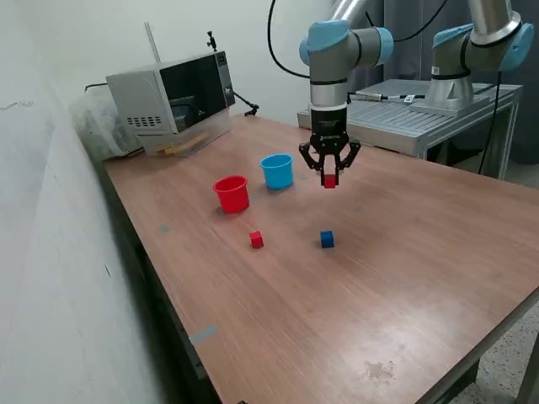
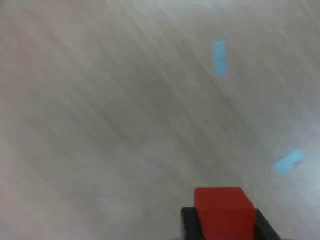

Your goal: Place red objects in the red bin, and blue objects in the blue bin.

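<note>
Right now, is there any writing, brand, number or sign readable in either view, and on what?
None readable.
Microwave: its control strip is too small to make out.
Red cup, blue cup, the loose red cube and blue cube: plain.
Cube held in the gripper: plain, blurred in the wrist view.
Table: blank blue tape marks only.

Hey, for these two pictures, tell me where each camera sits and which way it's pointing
Exterior view: off the arm, raised, looking down across the table at the red cup, blue cup, two loose cubes; the arm and gripper show.
Wrist view: on the wrist, looking down at blurred tabletop with blue tape marks; only dark finger tips show.
Shared: the red cube held in the gripper.
</note>
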### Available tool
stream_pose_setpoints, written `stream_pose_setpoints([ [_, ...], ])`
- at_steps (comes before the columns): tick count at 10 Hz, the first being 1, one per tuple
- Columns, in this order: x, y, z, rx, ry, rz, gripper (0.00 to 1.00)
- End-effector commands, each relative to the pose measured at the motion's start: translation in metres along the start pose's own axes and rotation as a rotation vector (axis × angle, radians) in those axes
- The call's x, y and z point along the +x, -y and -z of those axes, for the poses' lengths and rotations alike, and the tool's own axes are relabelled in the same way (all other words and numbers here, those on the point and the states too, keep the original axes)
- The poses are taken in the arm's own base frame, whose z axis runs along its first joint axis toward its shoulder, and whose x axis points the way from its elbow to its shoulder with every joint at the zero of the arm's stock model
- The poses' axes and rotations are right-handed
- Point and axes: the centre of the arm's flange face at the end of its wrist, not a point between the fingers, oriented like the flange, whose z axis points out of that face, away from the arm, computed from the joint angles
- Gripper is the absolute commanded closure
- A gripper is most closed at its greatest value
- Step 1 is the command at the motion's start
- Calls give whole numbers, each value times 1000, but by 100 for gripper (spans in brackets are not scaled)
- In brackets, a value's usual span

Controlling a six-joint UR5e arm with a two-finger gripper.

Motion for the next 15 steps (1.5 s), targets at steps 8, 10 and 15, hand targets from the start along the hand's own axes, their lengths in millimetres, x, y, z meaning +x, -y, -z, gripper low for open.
stream_pose_setpoints([
  [8, -198, 62, 38, -70, 215, -597, 100],
  [10, -216, 66, 41, -101, 264, -616, 100],
  [15, -228, 73, 7, -74, 258, -630, 100],
])
